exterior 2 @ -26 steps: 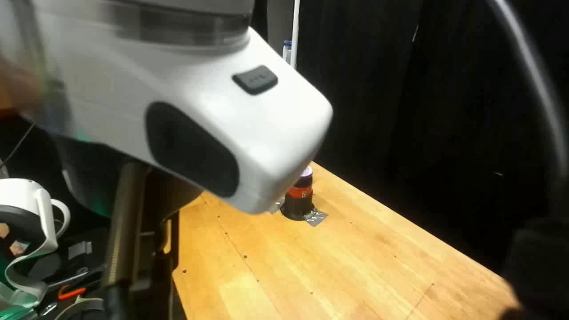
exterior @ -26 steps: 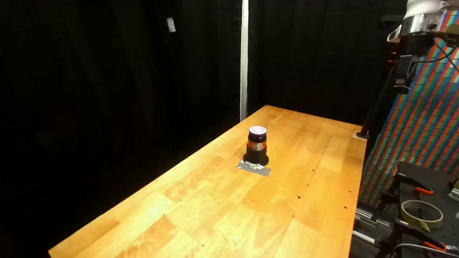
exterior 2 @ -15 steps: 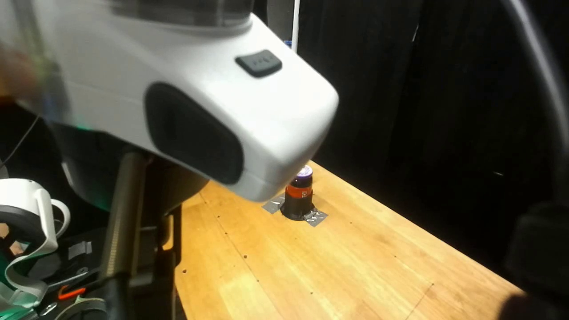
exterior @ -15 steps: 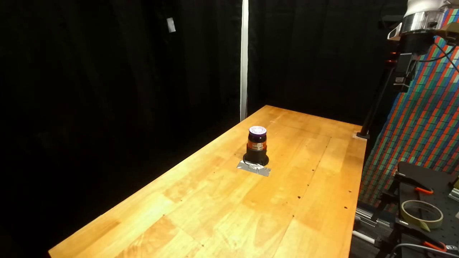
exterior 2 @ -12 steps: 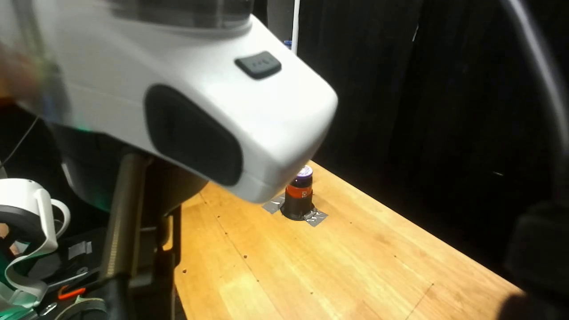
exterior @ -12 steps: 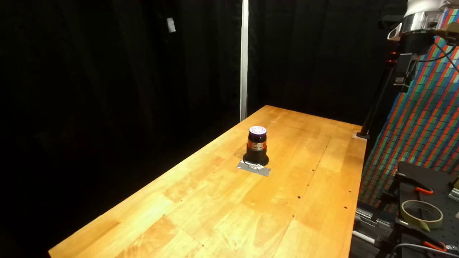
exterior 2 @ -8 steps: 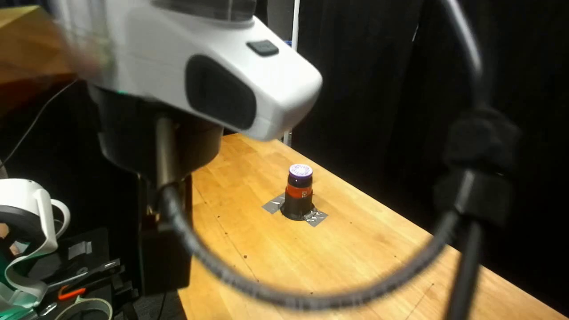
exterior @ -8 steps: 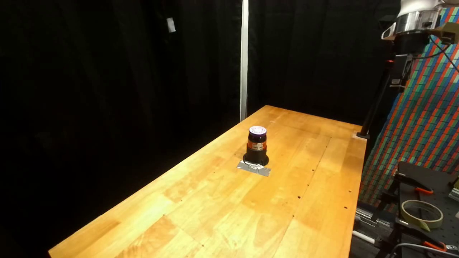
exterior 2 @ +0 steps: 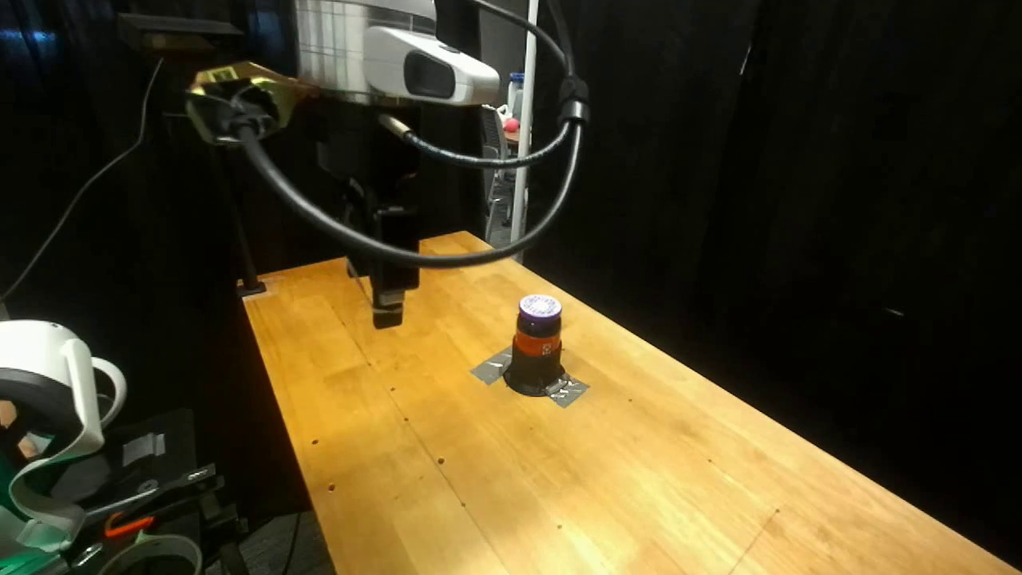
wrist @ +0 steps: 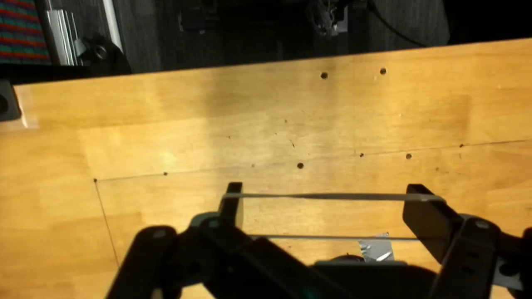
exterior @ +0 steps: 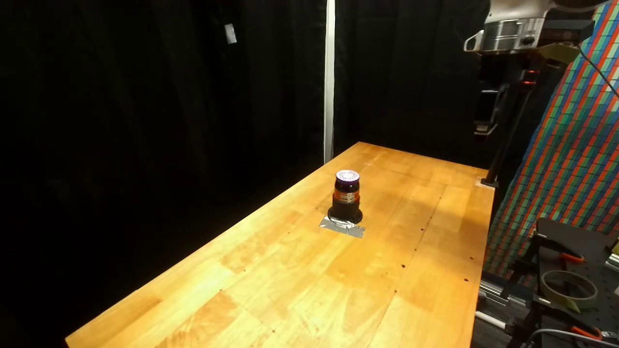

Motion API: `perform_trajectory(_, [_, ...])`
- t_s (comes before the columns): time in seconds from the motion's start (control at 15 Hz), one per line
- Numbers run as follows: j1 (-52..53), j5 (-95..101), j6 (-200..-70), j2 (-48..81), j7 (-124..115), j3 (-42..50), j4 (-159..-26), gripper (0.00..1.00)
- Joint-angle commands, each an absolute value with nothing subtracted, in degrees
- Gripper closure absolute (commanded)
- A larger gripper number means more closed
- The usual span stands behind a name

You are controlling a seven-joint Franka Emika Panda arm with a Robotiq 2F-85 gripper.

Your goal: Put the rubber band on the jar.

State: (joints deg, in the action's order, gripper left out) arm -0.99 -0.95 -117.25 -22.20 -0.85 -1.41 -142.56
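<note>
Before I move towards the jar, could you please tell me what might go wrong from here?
The gripper is open with the rubber band stretched across its fingers; closing early could let it slip off.

The jar stands upright in a black holder taped to the table; if the descent is off-centre, a fingertip might knock its lid.

In an exterior view, a cable loops past the gripper and might snag.

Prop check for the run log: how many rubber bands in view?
1: the rubber band, stretched around the fingers of the open gripper, its two strands showing in the wrist view. None shows on the jar; one could hide against the dark base beneath.
</note>
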Motion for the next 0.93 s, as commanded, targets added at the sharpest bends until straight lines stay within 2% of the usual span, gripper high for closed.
perform_trajectory(0.0, [1.0, 0.2, -126.4, -14.7, -6.6, -4.9, -137.7, 0.0])
perform_trajectory(0.4, [1.8, 9.8, -133.2, -0.1, -12.1, -7.6, -126.7, 0.0])
perform_trajectory(0.87, [3.9, 6.9, -138.1, 15.5, -9.3, -6.1, -112.3, 0.0])
